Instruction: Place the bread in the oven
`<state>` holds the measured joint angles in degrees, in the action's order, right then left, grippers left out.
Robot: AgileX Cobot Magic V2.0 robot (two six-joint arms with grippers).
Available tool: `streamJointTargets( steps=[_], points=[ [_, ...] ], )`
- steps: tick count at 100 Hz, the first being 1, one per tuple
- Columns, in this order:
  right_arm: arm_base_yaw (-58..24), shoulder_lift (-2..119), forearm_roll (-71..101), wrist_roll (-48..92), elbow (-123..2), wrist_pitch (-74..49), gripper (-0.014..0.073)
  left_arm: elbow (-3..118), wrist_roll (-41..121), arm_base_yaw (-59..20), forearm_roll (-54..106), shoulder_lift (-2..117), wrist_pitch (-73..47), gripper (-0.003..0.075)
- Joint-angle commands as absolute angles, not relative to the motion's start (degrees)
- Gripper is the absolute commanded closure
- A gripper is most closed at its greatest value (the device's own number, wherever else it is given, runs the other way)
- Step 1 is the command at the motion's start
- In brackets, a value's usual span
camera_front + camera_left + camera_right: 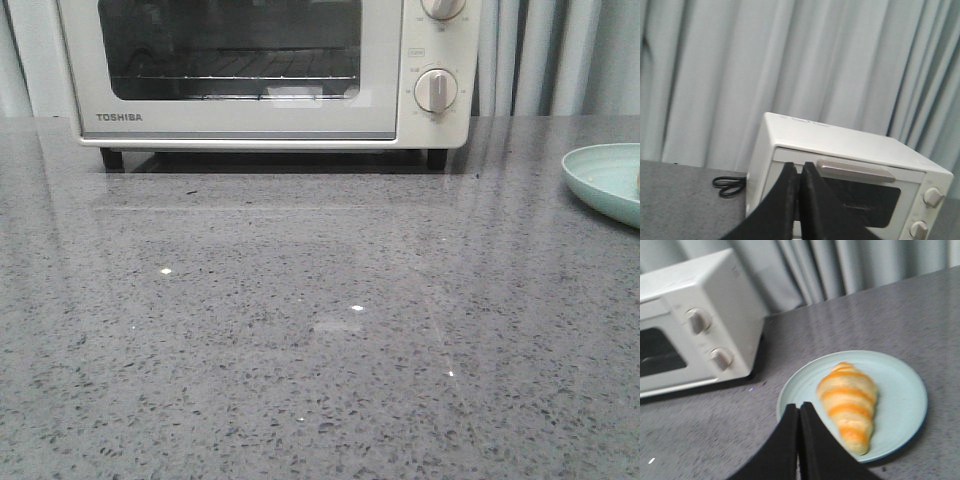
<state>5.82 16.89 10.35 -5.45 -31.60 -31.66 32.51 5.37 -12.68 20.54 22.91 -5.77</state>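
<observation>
The oven (265, 70) is set at the far side of the grey table (300, 330), its glass door closed and the wire rack seen through the window. The bread (849, 402) is laid on a pale green plate (905, 405) at the right of the table, well apart from the oven. The left gripper (800, 172) is clenched on nothing, in front of the oven. The right gripper (799, 412) is likewise clenched and empty, near the plate's rim.
</observation>
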Motion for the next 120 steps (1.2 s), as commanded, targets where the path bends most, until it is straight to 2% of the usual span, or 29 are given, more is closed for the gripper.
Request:
streamJointTargets(
  steps=[1,12,27,81,120],
  points=[
    [4.5,20.0,13.8,-1.6,-35.6,-30.5,0.0661,36.8,8.1,-17.9,20.4,28.3,-1.0,0.0742],
    [2.8,21.8,13.8,-0.6,-38.0,-32.5,0.0661,40.1,9.2,-24.0,19.7,34.8,2.8,0.0742],
    [1.6,22.8,13.8,-0.6,-39.9,-34.0,0.0661,43.7,9.2,-28.3,18.7,43.2,8.3,0.0742],
    [1.6,22.8,13.8,-0.6,-40.8,-37.2,0.0661,62.8,9.2,-28.6,18.3,74.0,9.7,0.0742],
    [1.6,22.8,13.8,-0.6,-40.8,-37.1,0.0661,69.1,9.2,-28.6,18.3,83.4,11.3,0.0742]
  ],
)
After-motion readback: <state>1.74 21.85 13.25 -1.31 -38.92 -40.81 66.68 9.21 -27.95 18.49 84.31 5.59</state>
